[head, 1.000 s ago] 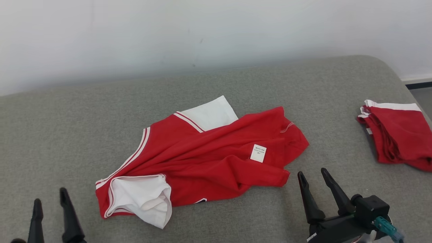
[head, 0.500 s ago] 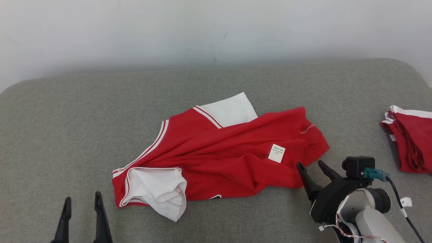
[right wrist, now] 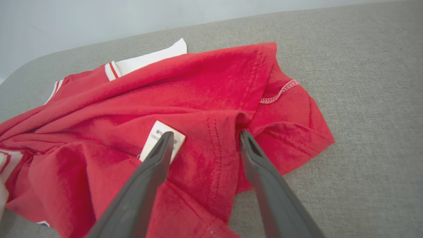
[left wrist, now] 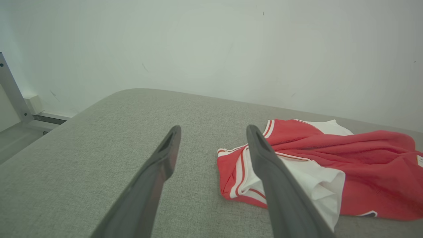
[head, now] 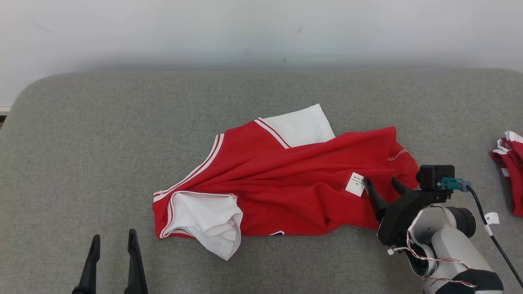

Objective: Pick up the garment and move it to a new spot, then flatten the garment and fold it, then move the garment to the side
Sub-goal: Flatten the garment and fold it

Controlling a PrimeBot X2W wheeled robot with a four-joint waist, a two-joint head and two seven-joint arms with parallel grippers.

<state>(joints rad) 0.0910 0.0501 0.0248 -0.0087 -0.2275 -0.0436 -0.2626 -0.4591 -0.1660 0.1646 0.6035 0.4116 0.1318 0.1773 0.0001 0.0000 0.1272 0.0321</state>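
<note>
Facing one garment (head: 286,183): left gripper (head: 113,234), right gripper (head: 379,179), jaws apart.

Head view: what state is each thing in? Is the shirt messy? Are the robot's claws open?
Red garment: crumpled, unfolded, lying on the grey cushion.
White label: showing, on top of the garment.
Right gripper: open, fingers over the garment's right end.
Left gripper: open, empty, apart from the garment.
Other red garment: folded at the right edge, partly cut off.
</note>
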